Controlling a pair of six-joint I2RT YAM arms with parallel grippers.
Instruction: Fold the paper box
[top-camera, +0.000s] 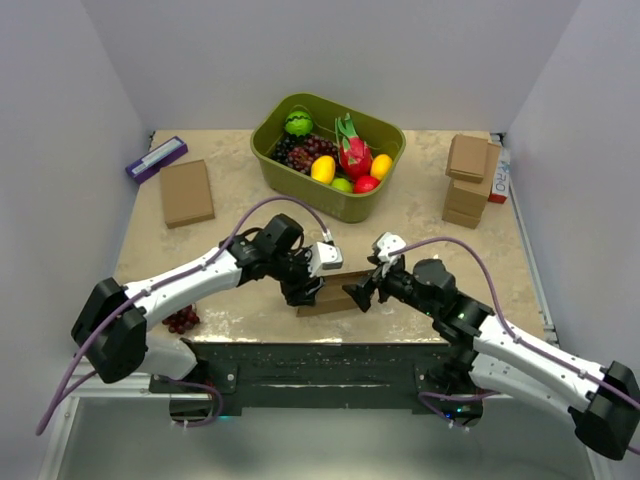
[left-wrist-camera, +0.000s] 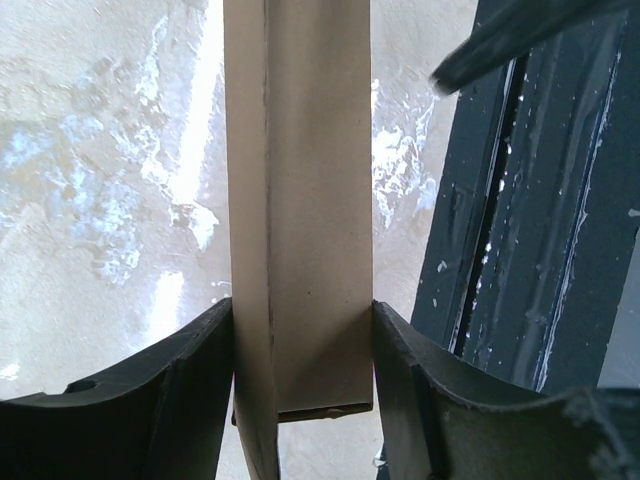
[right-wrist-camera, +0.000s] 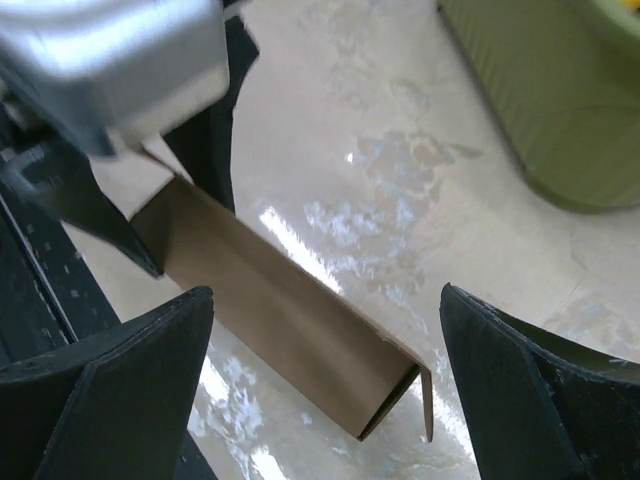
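**Cardboard held at the front edge.** At the near edge of the bench (top-camera: 420, 262), the left jaws stand partly closed on the paper box (top-camera: 335, 305). One black finger (left-wrist-camera: 190, 380) presses against each long side of the brown cardboard, which runs straight out ahead of them in the left wrist view. The paper box (right-wrist-camera: 290, 315) is held up off the bench, and a thin flap stands up at the corner of its free end. The right jaws gape at their widest just beside that end and hold nothing. In the right wrist view their fingers (right-wrist-camera: 520, 390) sit on either side of the cardboard and clear of it. Beyond both sets of jaws sits a green tub (top-camera: 352, 205) of fruit. Well past the left jaws lie a flat brown box (top-camera: 187, 192) and a purple pack (top-camera: 156, 158). Well past the right jaws is a stack of small brown boxes (top-camera: 467, 180). A bunch of dark grapes (top-camera: 182, 320) rests behind the left jaws, beside the arm.
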